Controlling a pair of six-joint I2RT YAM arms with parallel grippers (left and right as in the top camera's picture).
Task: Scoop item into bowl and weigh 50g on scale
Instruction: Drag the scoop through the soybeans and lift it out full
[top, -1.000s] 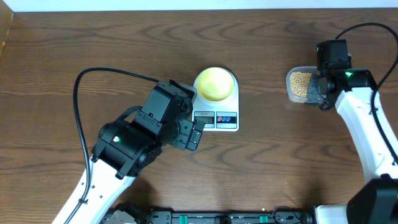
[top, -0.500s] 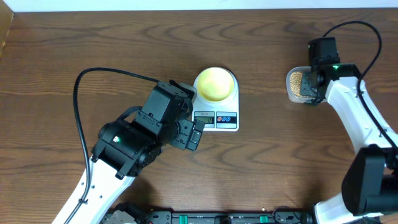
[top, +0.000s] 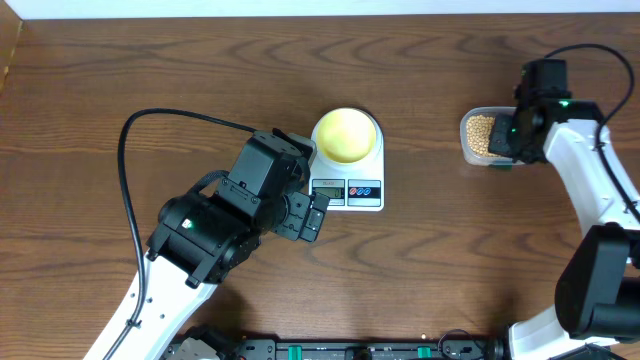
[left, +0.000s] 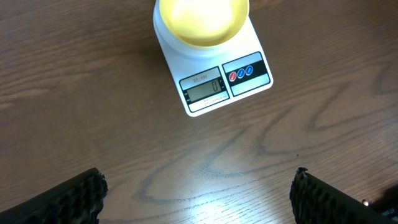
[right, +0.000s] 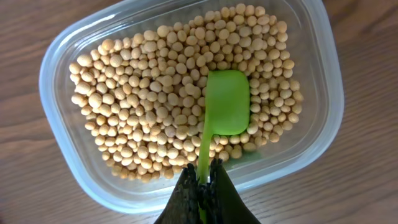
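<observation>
A dark brown wood-grain table (top: 450, 260) fills every view. Your right gripper (right: 204, 182) is clenched on the thin handle of a green scoop (right: 227, 102), its fingers pressed together at the bottom edge of the wrist view. The scoop's flat head lies among the beans (right: 137, 99), which fill a clear plastic tub (right: 326, 87) standing on the right side of the table. Your left gripper (left: 199, 177) hangs released, fingers spread wide and holding nothing, over bare wood just in front of the scale (left: 214, 93). The bowl (left: 200, 22) sits on the scale's platform near the middle of the table, well apart from the tub, and its inside shows plain pale yellow.
</observation>
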